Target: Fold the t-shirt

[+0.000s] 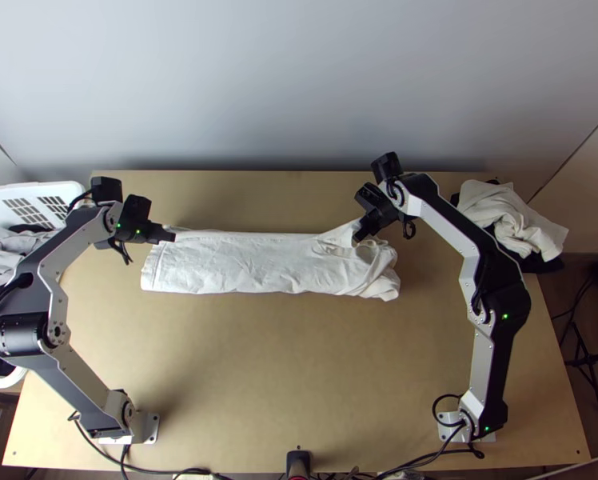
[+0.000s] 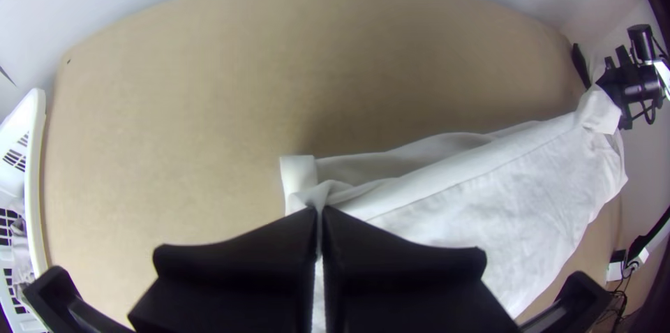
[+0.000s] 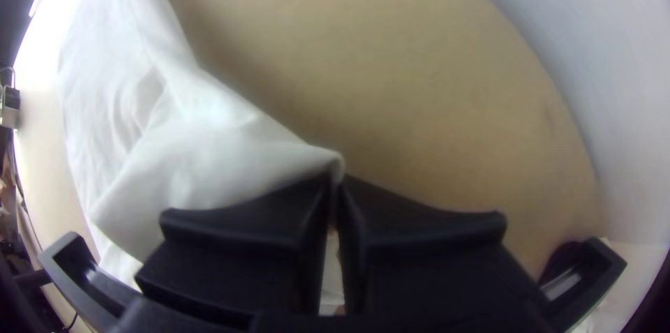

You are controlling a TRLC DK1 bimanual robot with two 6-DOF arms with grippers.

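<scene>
The t-shirt [image 1: 243, 268] lies on the table as a long, narrow white strip, its long axis running side to side across my front. Its left stretch is fairly smooth; the right end is rumpled, bulging outward past my right grip. Both of my holds are on the far edge, so most of the strip lies on my side of them. My left gripper [image 1: 170, 235] is pinching the cloth near the far left corner, its fingers pressed together on it. My right gripper [image 1: 358, 238] also has its fingers closed on a pinch of cloth, just inside the rumpled end. I judge the next fold should go across the short width, bringing the far edge toward me with both arms level. That loose right end, nearer my right arm, could trail and crease.
</scene>
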